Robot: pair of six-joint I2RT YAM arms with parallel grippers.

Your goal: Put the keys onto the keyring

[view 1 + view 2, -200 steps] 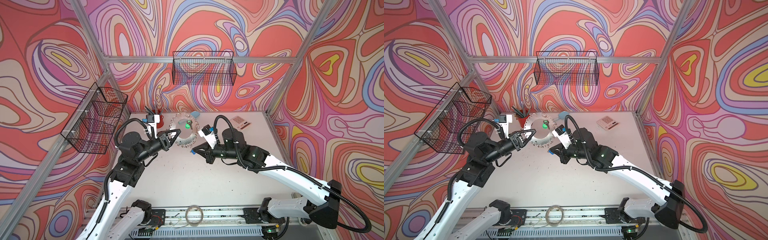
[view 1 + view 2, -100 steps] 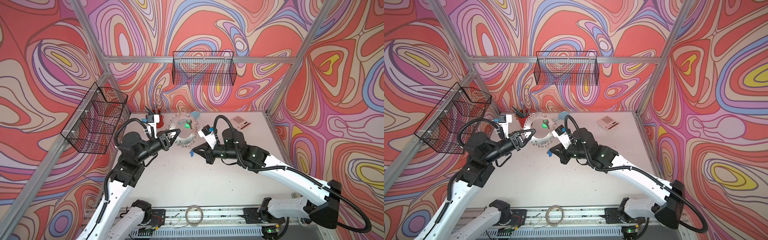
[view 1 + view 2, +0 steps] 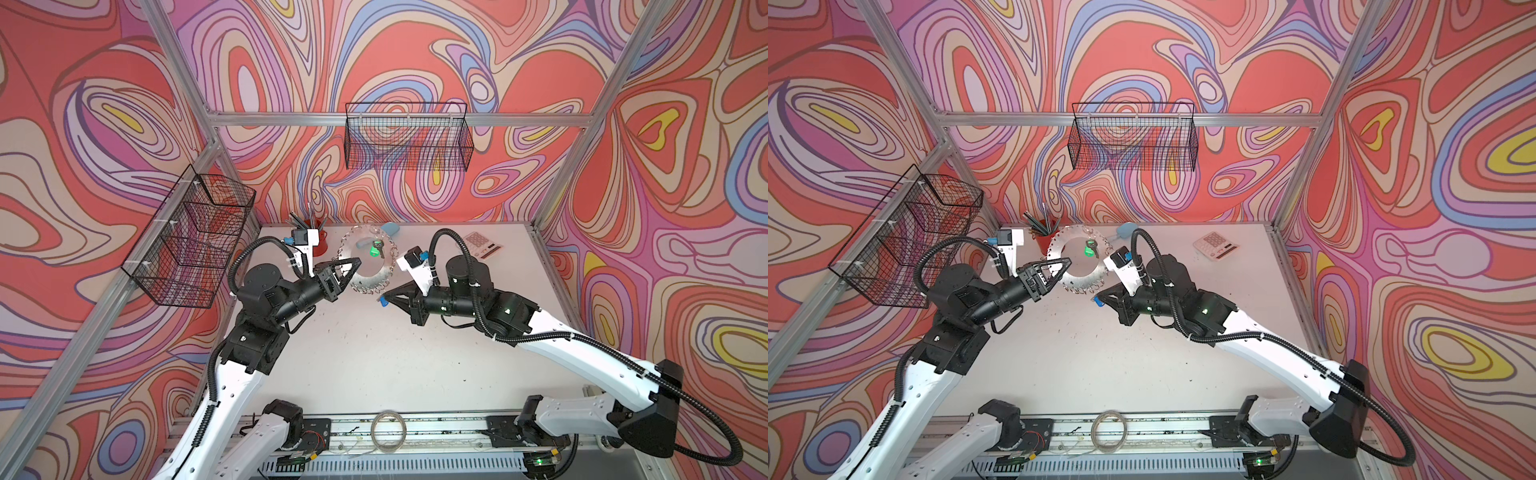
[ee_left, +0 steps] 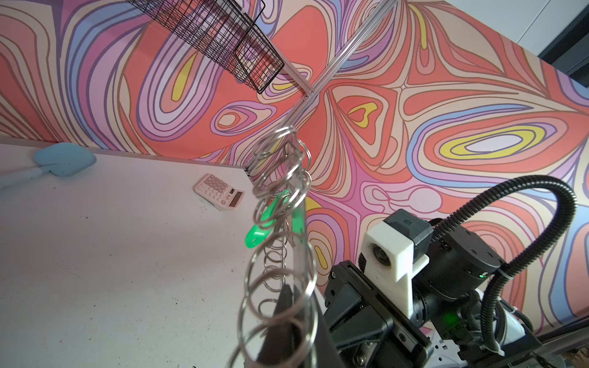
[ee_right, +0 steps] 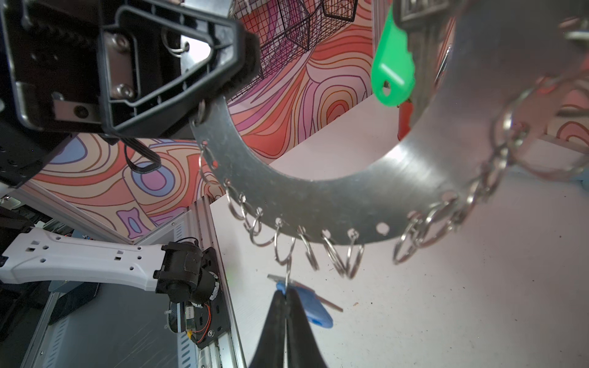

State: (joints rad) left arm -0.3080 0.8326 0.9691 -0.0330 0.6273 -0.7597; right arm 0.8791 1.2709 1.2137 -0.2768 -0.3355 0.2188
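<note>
The keyring (image 3: 365, 286) (image 3: 1077, 285), a flat grey disc fringed with small split rings, stands upright above the table. My left gripper (image 3: 354, 262) (image 3: 1066, 262) is shut on its left rim; the left wrist view shows the disc (image 4: 299, 255) edge-on in that gripper (image 4: 294, 321). A green-tagged key (image 3: 375, 249) (image 3: 1089, 249) (image 5: 393, 73) hangs inside the upper rim. My right gripper (image 3: 384, 296) (image 5: 285, 298) is shut on the blue-tagged key (image 3: 383, 302) (image 3: 1098, 302) (image 5: 314, 309), just under the disc's (image 5: 334, 204) lower rim. One small ring reaches down to the blue tag; whether it is threaded I cannot tell.
A red cup of pens (image 3: 318, 243) and a pale blue object (image 3: 390, 227) stand behind the disc. A calculator (image 3: 482, 246) lies at the back right. A plain thin hoop (image 3: 388, 430) rests on the front rail. Wire baskets hang on the left wall (image 3: 191, 241) and back wall (image 3: 409, 143).
</note>
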